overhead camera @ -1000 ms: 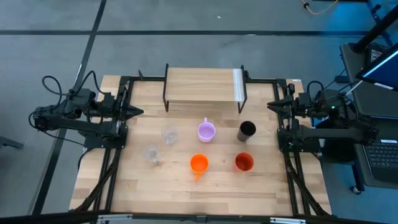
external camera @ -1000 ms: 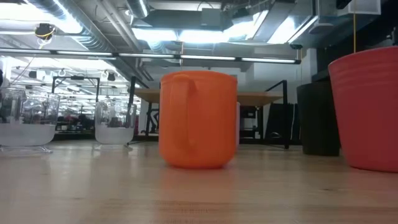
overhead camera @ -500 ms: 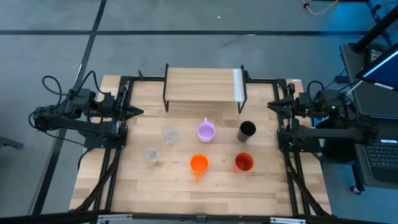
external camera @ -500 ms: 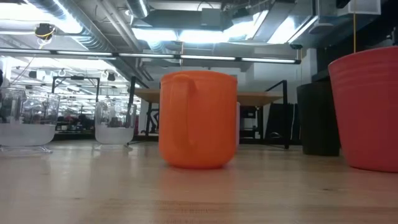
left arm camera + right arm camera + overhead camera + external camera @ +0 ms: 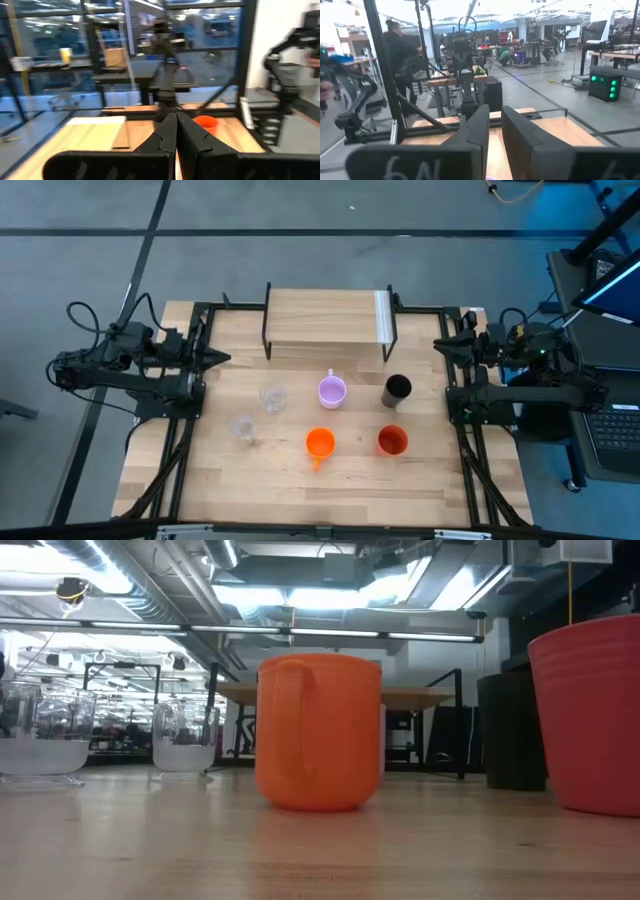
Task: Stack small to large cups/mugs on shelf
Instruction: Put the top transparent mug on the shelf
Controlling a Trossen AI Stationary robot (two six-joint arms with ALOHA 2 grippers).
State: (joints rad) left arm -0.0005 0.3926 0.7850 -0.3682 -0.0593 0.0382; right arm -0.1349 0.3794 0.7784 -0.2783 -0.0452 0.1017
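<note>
Wooden table [image 5: 300, 490]. Nearest: orange handled mug [image 5: 319, 443] and orange-red cup [image 5: 392, 441]; then two clear glasses [image 5: 243, 427], lilac mug [image 5: 332, 391], black cup [image 5: 397, 388]; shelf [image 5: 325, 318] farthest. Low view hides the lilac mug behind the orange one. Left gripper [image 5: 171, 131] closed, far left; right gripper [image 5: 493, 125] slightly parted, far right.

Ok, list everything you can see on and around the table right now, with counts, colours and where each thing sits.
Clear glasses: two, transparent, left of centre.
Lilac mug: one, centre, in front of the shelf.
Black cup: one, right of the lilac mug.
Orange handled mug: one, near middle.
Orange-red cup: one, right of the orange mug.
Light-wood shelf on black wire legs: one, far edge, nothing on it.
Left pincer: shut, parked at the left edge.
Right pincer: slightly open, parked at the right edge.
</note>
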